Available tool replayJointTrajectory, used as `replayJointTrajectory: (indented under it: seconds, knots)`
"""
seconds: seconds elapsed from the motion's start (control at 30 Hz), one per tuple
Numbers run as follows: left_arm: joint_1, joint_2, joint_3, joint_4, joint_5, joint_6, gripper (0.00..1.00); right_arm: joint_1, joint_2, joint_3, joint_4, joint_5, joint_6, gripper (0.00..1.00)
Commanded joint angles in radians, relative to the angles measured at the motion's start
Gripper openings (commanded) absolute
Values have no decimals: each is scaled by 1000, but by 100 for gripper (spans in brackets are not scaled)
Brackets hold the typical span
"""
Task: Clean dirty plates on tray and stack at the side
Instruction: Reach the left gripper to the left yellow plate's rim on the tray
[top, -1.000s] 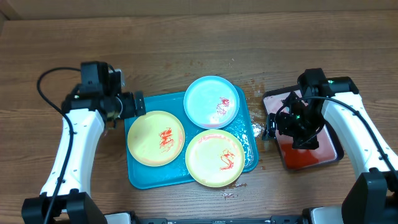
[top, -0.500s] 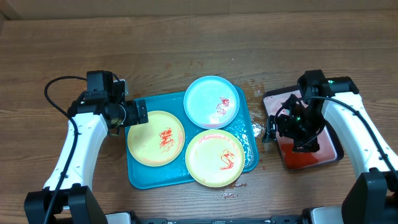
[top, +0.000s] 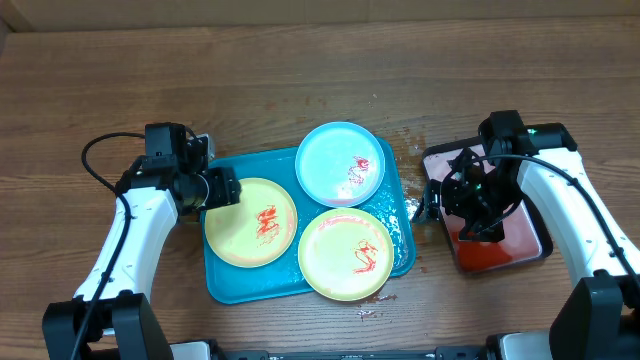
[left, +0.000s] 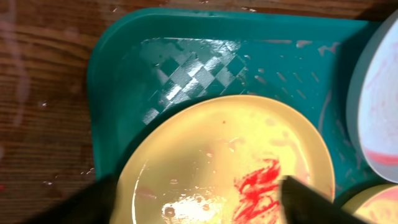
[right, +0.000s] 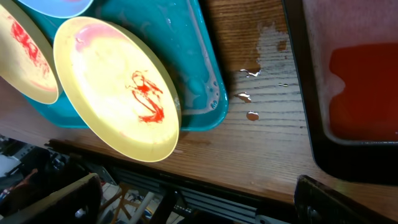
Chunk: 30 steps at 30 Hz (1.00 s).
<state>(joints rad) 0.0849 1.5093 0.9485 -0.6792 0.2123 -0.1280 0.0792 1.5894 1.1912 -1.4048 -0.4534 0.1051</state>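
Observation:
The turquoise tray (top: 222, 285) holds three sauce-smeared plates: a yellow-green one at the left (top: 251, 221), a light blue one at the back (top: 340, 164) and a yellow-green one at the front right (top: 346, 254). My left gripper (top: 222, 187) is open over the left plate's left rim. In the left wrist view its fingers (left: 196, 202) straddle that plate (left: 217, 155), with nothing held. My right gripper (top: 458, 220) is open and empty, low over the black-rimmed tray's left edge. The front plate (right: 112, 93) shows in the right wrist view.
A black-rimmed tray (top: 436, 158) with pinkish inside holds a pool of red liquid at the right. Water drops and red specks lie on the wood between the two trays (right: 252, 93). The table's front edge (right: 249, 196) is close.
My left gripper has moved right and a little forward, from beside the tray's left edge to over the left yellow-green plate's rim. The right arm has barely moved.

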Motion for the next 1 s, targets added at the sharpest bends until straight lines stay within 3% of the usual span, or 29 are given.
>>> replayJointTrajectory:
  seconds: [0.0,0.07,0.13,0.27,0.33,0.4,0.57,0.8,0.97]
  knots:
    - [-2,9,-6,-28,-86,-45,99,-1,-11,13,13,-19,1,100]
    - [-2,9,-6,-55,-115,-48,79,-1,-11,13,23,-19,2,100]
    - [-2,9,-6,-78,-127,-48,84,-1,-11,13,23,-19,2,100]
    - [-2,9,-6,-126,-121,-71,68,-1,-11,13,19,-19,2,100]
    - [-2,9,-6,-156,-155,-98,71,-1,-11,13,15,-19,2,100]
    - [-2,9,-6,-167,-196,-121,68,-1,-11,13,15,-19,3,100]
    - [-2,9,-10,-163,-235,-120,75,-1,-11,13,15,-19,2,100]
    - [-2,9,-65,-76,-231,-119,62,-1,-11,13,6,-19,3,100]
    - [-2,9,-110,-16,-231,-119,63,-1,-11,13,-15,-19,13,100]
